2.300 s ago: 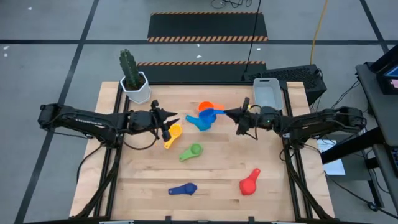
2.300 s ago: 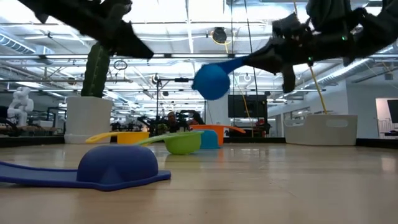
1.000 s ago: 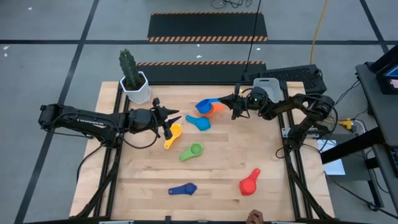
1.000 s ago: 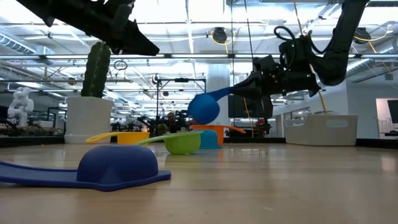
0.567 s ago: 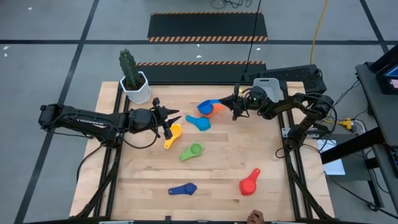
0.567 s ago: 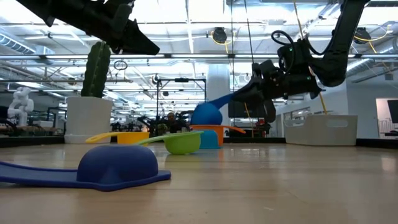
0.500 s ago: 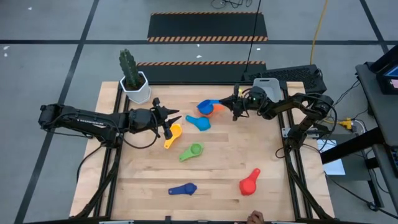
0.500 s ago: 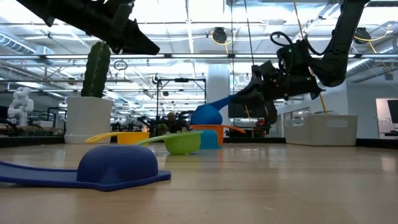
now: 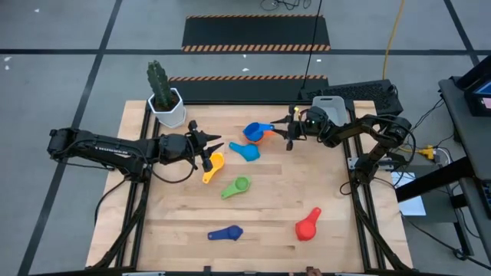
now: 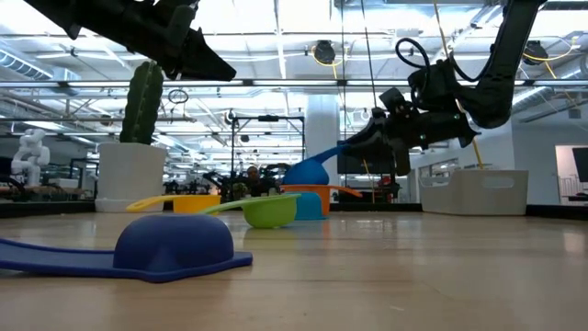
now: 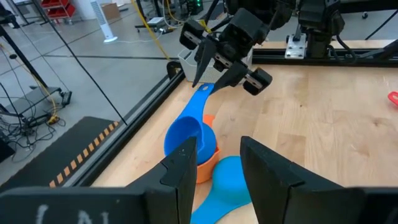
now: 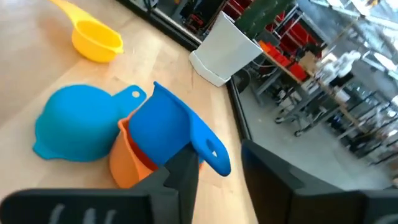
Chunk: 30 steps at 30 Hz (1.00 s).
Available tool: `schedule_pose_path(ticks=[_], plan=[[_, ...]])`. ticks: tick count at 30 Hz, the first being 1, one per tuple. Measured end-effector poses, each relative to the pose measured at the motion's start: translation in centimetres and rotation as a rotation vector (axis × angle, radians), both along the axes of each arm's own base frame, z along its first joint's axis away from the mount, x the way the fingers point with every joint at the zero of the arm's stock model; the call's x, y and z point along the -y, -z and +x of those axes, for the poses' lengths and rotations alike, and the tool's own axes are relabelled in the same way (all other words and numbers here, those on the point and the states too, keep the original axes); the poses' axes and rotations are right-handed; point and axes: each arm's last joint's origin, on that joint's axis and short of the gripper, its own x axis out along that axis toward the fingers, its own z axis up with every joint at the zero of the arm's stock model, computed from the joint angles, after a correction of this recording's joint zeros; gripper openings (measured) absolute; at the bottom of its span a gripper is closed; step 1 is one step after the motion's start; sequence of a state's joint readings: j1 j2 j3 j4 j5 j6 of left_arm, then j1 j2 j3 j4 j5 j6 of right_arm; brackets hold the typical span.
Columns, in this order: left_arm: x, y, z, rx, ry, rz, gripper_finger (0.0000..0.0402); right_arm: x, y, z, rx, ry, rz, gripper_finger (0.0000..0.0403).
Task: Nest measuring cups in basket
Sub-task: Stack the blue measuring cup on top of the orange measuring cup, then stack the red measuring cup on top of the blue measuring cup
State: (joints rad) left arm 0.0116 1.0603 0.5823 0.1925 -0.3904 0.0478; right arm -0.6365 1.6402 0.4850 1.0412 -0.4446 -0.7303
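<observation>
A blue measuring cup (image 9: 254, 131) sits nested in the orange cup (image 9: 266, 136) near the table's far edge. Its handle (image 11: 204, 99) slants up toward my right gripper (image 9: 291, 130). That gripper is open, with its fingers on either side of the handle's end (image 12: 211, 152), apart from it. My left gripper (image 9: 212, 146) is open and hovers above the yellow cup (image 9: 213, 164). A light blue cup (image 9: 247, 150), a green cup (image 9: 236, 186), a dark blue cup (image 9: 226, 232) and a red cup (image 9: 308, 225) lie on the table. The grey basket (image 9: 330, 113) stands at the far right, partly behind the right arm.
A white hexagonal pot with a cactus (image 9: 166, 107) stands at the far left corner. The dark blue cup (image 10: 175, 244) lies bowl down near the near edge. Bare wood stretches between the green cup and the red one.
My right gripper came down toward the orange cup with the blue cup by its handle, set the bowl into the orange cup, then opened and let go. The blue cup now rests there, handle slanting up.
</observation>
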Motion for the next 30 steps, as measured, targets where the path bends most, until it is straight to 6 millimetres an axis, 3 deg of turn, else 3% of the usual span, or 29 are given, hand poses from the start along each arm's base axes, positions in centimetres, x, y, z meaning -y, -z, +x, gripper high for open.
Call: schedule_pose_path(ticks=[10, 15, 22, 30], plan=[[0.0, -0.1, 0.0, 0.012, -0.003, -0.013, 0.0127, -0.2, 0.6, -0.6, -0.116, 0.08, 0.166, 0.0181], [0.1, -0.4, 0.1, 0.051, 0.03, -0.026, 0.0127, -0.6, -0.4, -1.3, -0.137, 0.109, 0.239, 0.0191], [0.2, -0.5, 0.2, 0.063, 0.051, -0.038, 0.0127, -1.1, -2.5, -2.6, -0.127, 0.316, 0.343, 0.0192], [0.2, -0.5, 0.2, 0.065, 0.052, -0.039, 0.0127, -3.3, -4.2, -2.7, -0.124, 0.25, 0.372, 0.0192]])
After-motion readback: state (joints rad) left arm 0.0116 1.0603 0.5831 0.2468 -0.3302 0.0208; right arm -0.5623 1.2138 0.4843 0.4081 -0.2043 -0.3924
